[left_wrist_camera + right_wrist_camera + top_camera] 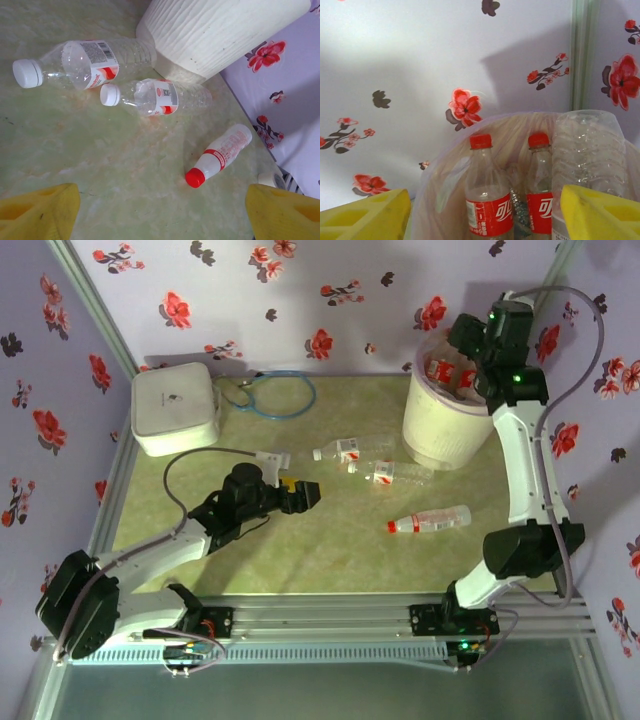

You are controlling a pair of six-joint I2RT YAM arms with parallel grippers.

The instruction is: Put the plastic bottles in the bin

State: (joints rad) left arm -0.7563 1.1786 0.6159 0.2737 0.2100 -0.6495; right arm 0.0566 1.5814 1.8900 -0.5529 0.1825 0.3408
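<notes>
Because the three bottles [340, 450] lying on the counter [330, 560] beside the bin [440, 435] look empty, light and squashy (round, so apt to roll), the left claw [303, 493], wide open and empty, should pinch one's labelled middle, while the right claw [482, 202] gapes empty above the bin.

A large clear plastic white-capped bottle [85, 62] lies at eleven o'clock on the pale green marbled worktop [100, 165]. A smaller white-capped clear bottle [155, 97] lies near centre. Both are just beside the ribbed cream-white round bin [215, 30] at one o'clock. A red-capped bottle [220, 155] lies at four o'clock. Yellow fingers [40, 210] stand wide apart at seven and five o'clock.
</notes>
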